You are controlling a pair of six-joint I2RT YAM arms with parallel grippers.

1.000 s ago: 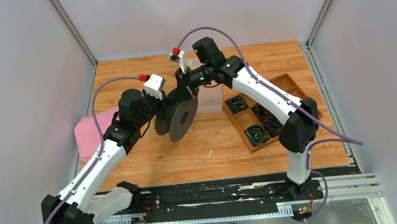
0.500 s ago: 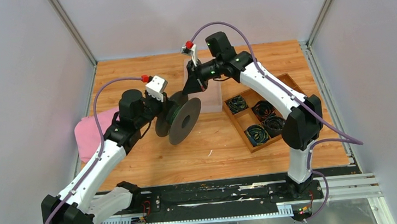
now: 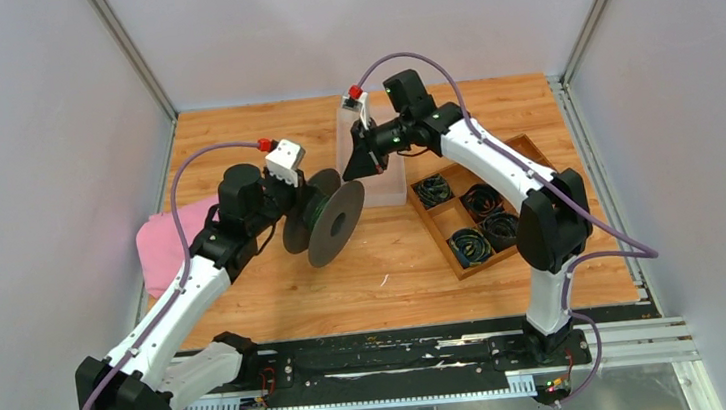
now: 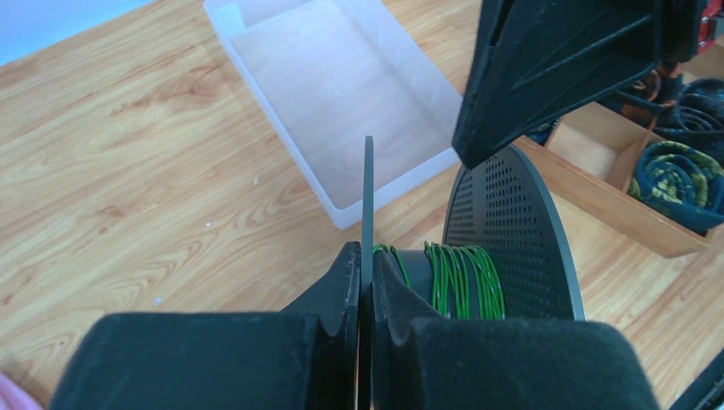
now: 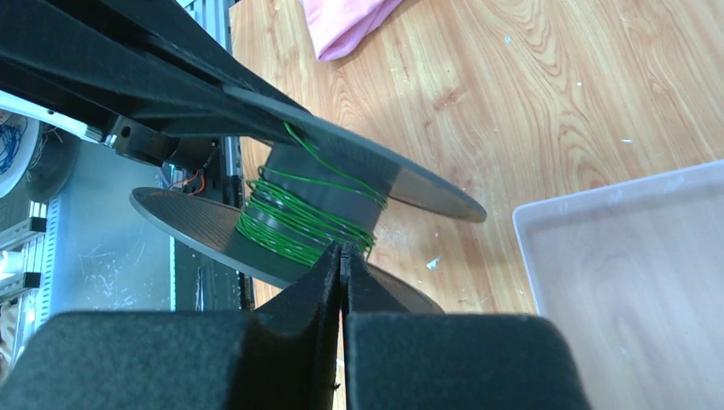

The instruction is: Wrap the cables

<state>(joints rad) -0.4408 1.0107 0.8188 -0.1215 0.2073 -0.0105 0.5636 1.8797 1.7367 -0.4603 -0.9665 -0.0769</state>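
Holding a black spool (image 3: 333, 223) on edge over the worktop (image 3: 397, 282), the left pincer (image 4: 365, 282) is clamped on the thin rim of the near flange (image 4: 369, 188), one finger on each face. The green cable (image 4: 461, 278) lies in loose turns on the spool's grey hub, between that flange and the perforated flange (image 4: 512, 213). The right pincer (image 5: 341, 256) has its fingers pressed together by the rim of the perforated flange (whether a strand is nipped between the tips cannot be told). One strand crosses the hub at a slant toward the other flange. Just behind stands a clear plastic tray (image 4: 333, 85). A wooden compartment box (image 3: 525, 154) of dark coils sits to the right and a pink cloth (image 3: 167, 246) to the left.

Likely hazards:
- The hold on a thin flange rim is narrow, so a tug on the cable from the right arm could twist or slip the spool.
- The slack turns could spring off the hub, cross one another or catch on a flange edge if tension is lost.
- The right fingers, working close to the perforated flange, could strike it.

No brand, label or legible writing appears in any view.
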